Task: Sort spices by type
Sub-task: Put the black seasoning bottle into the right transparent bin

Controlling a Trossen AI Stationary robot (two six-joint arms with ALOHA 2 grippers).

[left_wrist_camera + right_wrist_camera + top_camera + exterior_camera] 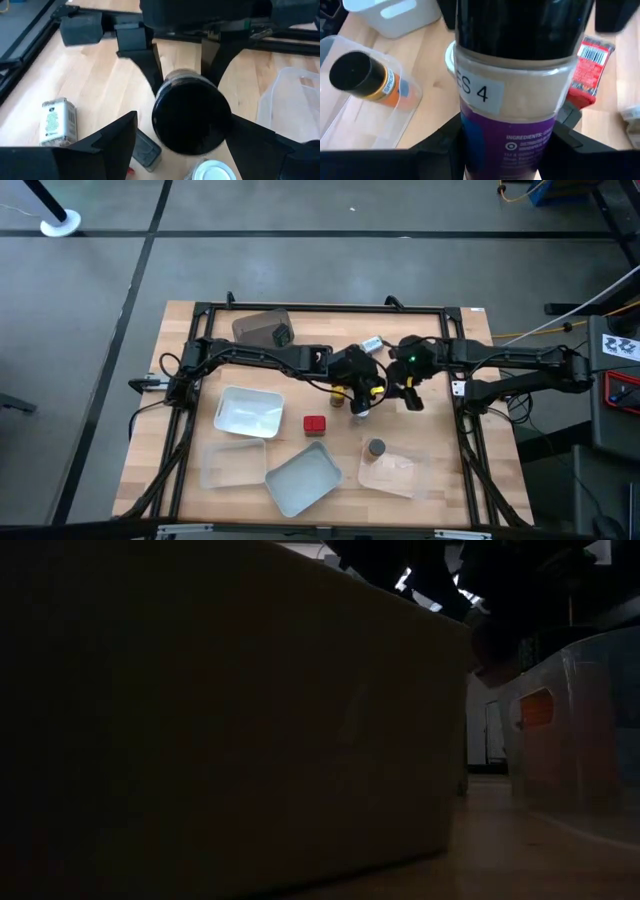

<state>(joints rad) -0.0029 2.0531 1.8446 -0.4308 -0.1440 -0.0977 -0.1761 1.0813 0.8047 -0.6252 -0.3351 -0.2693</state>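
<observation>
My two hands crowd together at mid-counter, my left hand just beside my right hand. The red box and the white tray block the left side; bare wood lies open behind the arms.

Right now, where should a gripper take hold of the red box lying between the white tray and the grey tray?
Take the red box by two opposite side faces, coming straight down from above. It lies flat on the table, apart from the white tray and the grey tray, so the jaws should have room on both sides. Its low shape probably leaves little to grip from the side.
</observation>
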